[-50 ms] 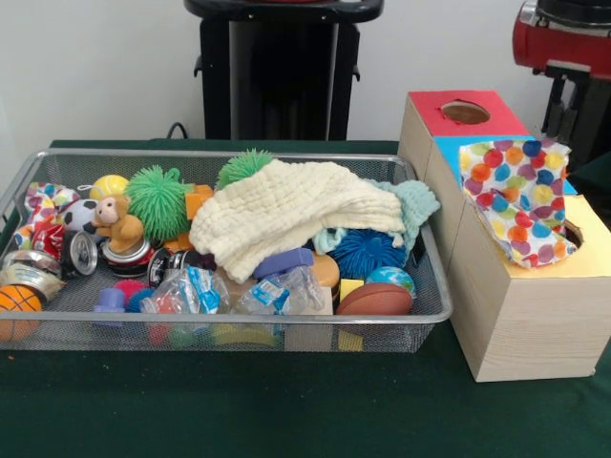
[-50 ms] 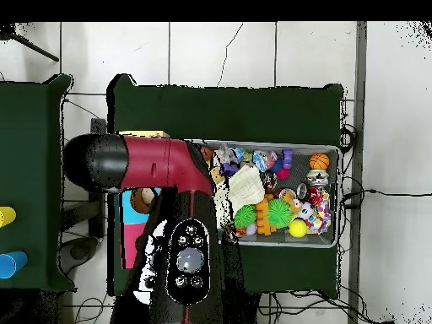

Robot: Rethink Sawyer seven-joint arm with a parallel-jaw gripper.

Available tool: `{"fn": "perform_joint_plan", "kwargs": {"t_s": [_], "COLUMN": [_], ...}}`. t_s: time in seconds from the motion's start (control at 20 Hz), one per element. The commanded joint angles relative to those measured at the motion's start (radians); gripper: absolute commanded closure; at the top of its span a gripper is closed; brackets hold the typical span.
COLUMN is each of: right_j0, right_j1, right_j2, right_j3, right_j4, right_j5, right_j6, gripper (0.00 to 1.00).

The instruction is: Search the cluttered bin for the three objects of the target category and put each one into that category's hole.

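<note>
Wire bin (image 1: 19, 186) heaped with toys; cream cloth (image 1: 286, 215) draped over the middle, reaching toward its right end. Wooden box (image 1: 496, 315) just beside the bin's right end: round hole (image 1: 465, 112) in red top; polka-dot cloth (image 1: 516, 196) draped over its middle.

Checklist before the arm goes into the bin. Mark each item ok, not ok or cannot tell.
1. Bin contents exposed: not ok; a cream cloth covers the middle.
2. Red section's hole clear: ok.
3. Other holes on the box clear: not ok; a spotted cloth drapes over the top.
4. End effector state: cannot tell; neither view shows it.
5. Arm clear of the bin's objects: cannot tell.
</note>
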Motion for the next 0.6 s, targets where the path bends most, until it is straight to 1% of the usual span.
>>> {"fn": "perform_joint_plan", "kwargs": {"t_s": [0.05,0.15,0.2,0.3,0.35,0.45,0.55,0.6], "right_j0": [-0.025,-0.027,-0.036,-0.042,-0.043,-0.043,-0.030,-0.020], "right_j1": [-0.026,-0.036,-0.037,-0.044,-0.044,-0.036,-0.013,-0.006], "right_j2": [0.019,0.026,0.033,0.039,0.039,0.026,-0.013,-0.038], "right_j3": [-0.015,-0.016,-0.031,-0.042,-0.050,-0.079,-0.115,-0.138], "right_j4": [-0.010,-0.002,-0.003,0.006,0.004,-0.010,-0.061,-0.099], "right_j5": [0.247,0.314,0.386,0.447,0.453,0.436,0.302,0.248], "right_j6": [0.115,0.123,0.118,0.129,0.128,0.135,0.145,0.154], "gripper": [1.00,1.00,1.00,1.00,1.00,1.00,1.00,1.00]}}
